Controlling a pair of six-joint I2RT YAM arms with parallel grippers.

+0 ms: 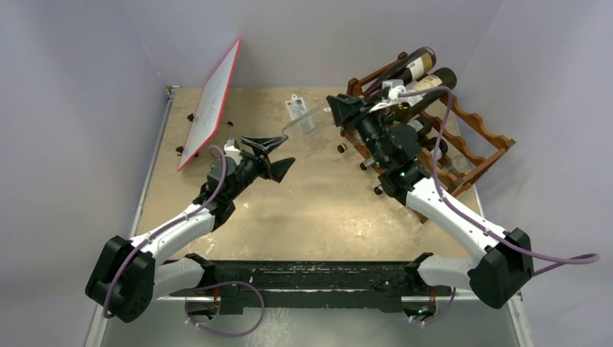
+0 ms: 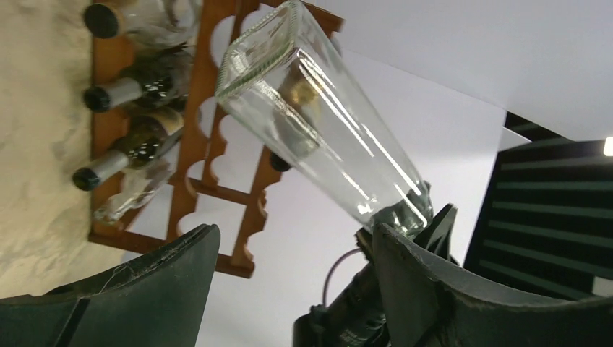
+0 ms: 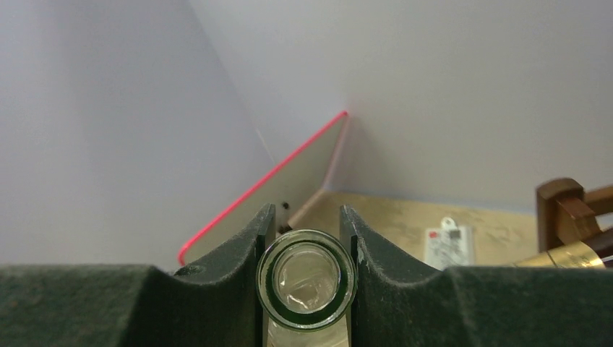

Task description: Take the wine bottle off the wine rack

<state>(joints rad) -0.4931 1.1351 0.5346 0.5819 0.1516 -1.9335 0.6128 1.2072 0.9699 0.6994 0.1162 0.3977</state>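
1. The left gripper (image 1: 271, 153): jaws spread wide with nothing between them. It points at the base of the bottle and is near it but not touching.

2. The wine bottle (image 1: 307, 121): clear glass with a square base. It is already out of the wine rack and appears to be held in the air over the table (image 1: 318, 217). It lies almost level, base toward the left arm and neck toward the right.

3. The right gripper (image 1: 345, 110): clamped on the bottle's neck just below the mouth. The pads (image 3: 249, 249) press on both sides of the round glass.

4. The wine rack (image 1: 483, 153): dark red-brown wood with scalloped rails, at the right of the table. Several dark bottles (image 1: 426, 76) lie in it, just behind the right wrist.

5. A card (image 1: 295, 108) lies flat on the table. A red-edged whiteboard (image 1: 213, 101) leans at the far left.

Handling note, as a judgement:
- The step in hand looks like carrying the bottle away from the rack, either to the waiting left jaws or down to the table.
- The neck is smooth and the body hangs out sideways, so the bottle may pivot in the grip. Move slowly.
- The body is broad, so the left jaws should stay fully open until they are around it.
- Release the neck only once the body is held or resting on the table.
- Keep the right forearm clear of the racked bottles.
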